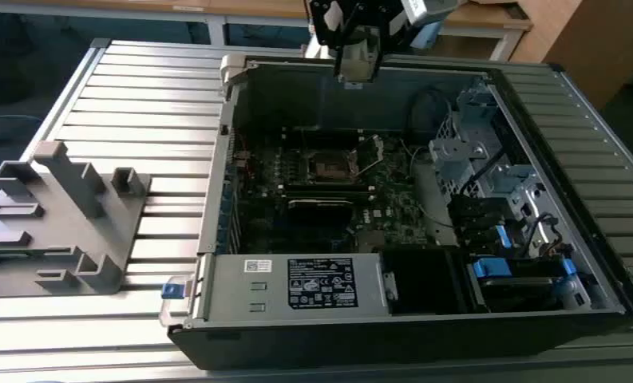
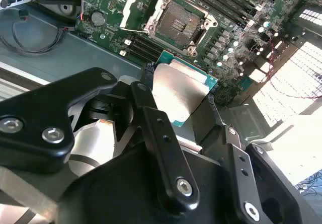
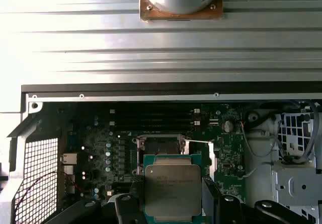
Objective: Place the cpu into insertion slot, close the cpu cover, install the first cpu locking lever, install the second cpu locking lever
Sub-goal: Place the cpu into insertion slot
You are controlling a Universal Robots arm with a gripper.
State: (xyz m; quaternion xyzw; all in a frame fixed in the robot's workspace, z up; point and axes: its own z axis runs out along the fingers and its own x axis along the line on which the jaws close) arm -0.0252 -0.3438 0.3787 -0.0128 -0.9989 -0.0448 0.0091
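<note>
My gripper (image 1: 357,68) hangs over the far wall of the open computer case (image 1: 220,207), shut on the cpu (image 2: 178,90). The cpu is a flat square chip with a dull metal top on a green edge, pinched between two black fingers (image 2: 151,118); in the first wrist view the cpu (image 3: 172,189) covers part of the board below. The insertion slot (image 1: 327,165) lies on the dark motherboard, well below the gripper. In the second wrist view the insertion slot (image 2: 176,22) is bare, and the silvery cpu cover (image 2: 135,0) stands swung open beside it. A thin locking lever (image 3: 198,141) sticks out sideways.
The case stands on a ribbed metal table (image 1: 135,104). A grey plastic fixture (image 1: 61,215) sits at the exterior view's left. Inside the case are a power supply box (image 1: 294,283), a drive cage with blue tabs (image 1: 508,239) and long memory slots (image 2: 226,7).
</note>
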